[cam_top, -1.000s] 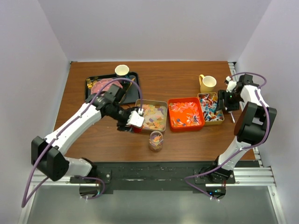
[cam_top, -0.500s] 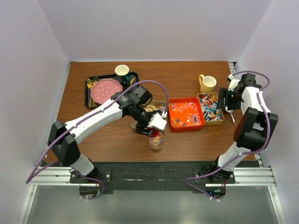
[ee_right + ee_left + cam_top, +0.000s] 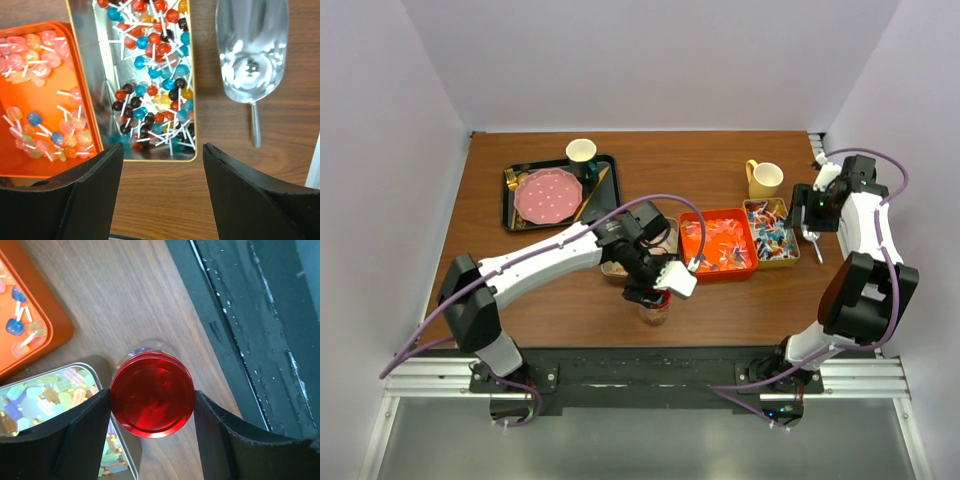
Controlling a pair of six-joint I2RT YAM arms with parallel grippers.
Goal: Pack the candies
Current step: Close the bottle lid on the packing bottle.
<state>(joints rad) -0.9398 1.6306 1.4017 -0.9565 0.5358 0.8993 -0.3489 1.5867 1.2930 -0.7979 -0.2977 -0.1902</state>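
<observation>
Two fingers [image 3: 82, 432] of my left end effector [image 3: 151, 402] clamp the round red lid [image 3: 152, 392] over the clear jar [image 3: 146, 344] at the surface's front edge to cap it, while my right end effector [image 3: 161, 182] gapes above candies [image 3: 150, 95] in the gold tin [image 3: 85, 65].

Red translucent round lid [image 3: 152, 395] hides what's inside the clear jar [image 3: 145, 345]; silver tin [image 3: 102, 371] of pastel candies [image 3: 50, 395] runs off-frame.

Candies [image 3: 150, 90] look glossy, tin [image 3: 85, 60] shiny metal, lid [image 3: 152, 395] red plastic, table [image 3: 125, 290] wood.
</observation>
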